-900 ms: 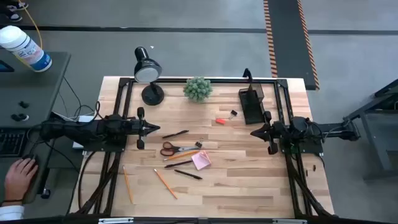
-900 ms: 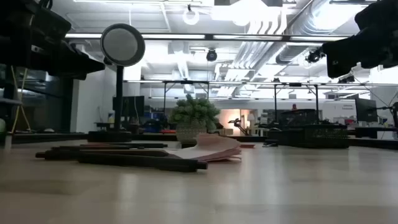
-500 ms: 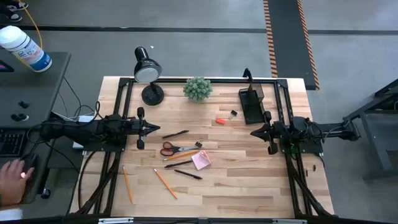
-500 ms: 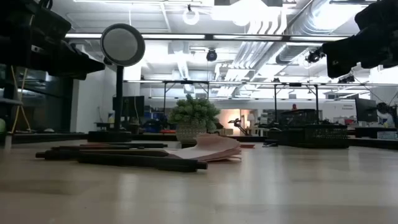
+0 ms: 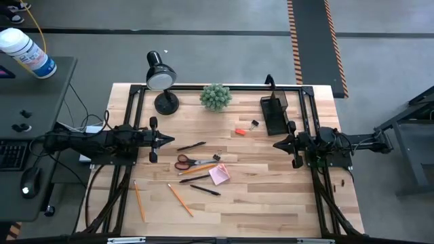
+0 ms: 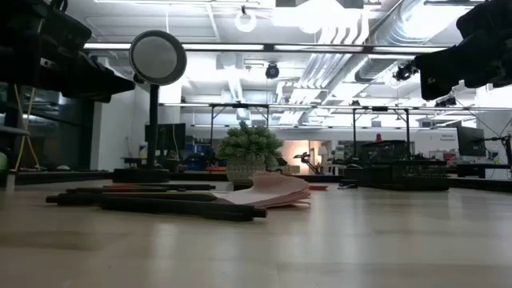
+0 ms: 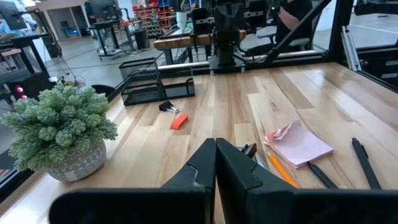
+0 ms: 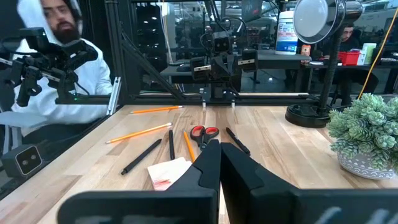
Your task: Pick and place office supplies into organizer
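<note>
The office supplies lie loose mid-table: red-handled scissors, a pink sticky-note pad, orange pencils, black pens, a small red piece and a black clip. The black mesh organizer stands at the far right. My left gripper hovers shut at the table's left, pointing toward the supplies. My right gripper hovers shut at the right, just near of the organizer. Both hold nothing, as the left wrist view and right wrist view show.
A black desk lamp and a small green plant stand along the far edge. Black frame rails run along the table's left and right sides. A person sits beyond the table's left side. Bare wood lies near the front edge.
Both arms have kept still. A person's hand at the desk left of the table has drawn back out of the high view.
</note>
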